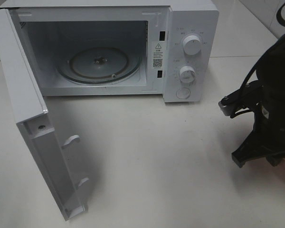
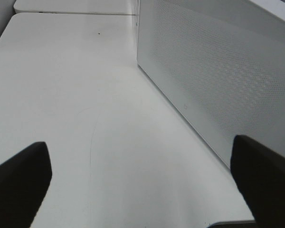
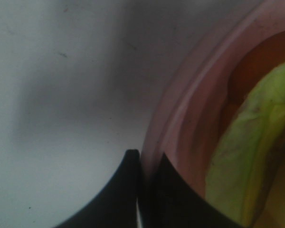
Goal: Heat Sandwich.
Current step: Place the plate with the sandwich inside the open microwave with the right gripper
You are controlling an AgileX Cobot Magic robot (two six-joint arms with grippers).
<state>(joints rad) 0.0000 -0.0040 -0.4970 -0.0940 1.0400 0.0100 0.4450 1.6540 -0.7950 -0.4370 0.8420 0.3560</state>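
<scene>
Right gripper pinches the rim of the pink plate, fingers together on it, at the scene's right. Only part of the sandwich shows, with lettuce, red tomato and a yellow layer, so its long axis cannot be told. Left gripper has its fingers wide apart.

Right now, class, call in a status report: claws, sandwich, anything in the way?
Left claw open, empty. Right claw shut on pink plate rim. Sandwich on plate, outside microwave. Door open, no obstruction seen.

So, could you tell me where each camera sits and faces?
Exterior high: overhead, looking down at the open white microwave on the white table; right arm.
Left wrist: low, facing the microwave's perforated panel; open left gripper.
Right wrist: close on the round pink plate and layered sandwich; right gripper pinching the rim.
First two share the microwave.
</scene>
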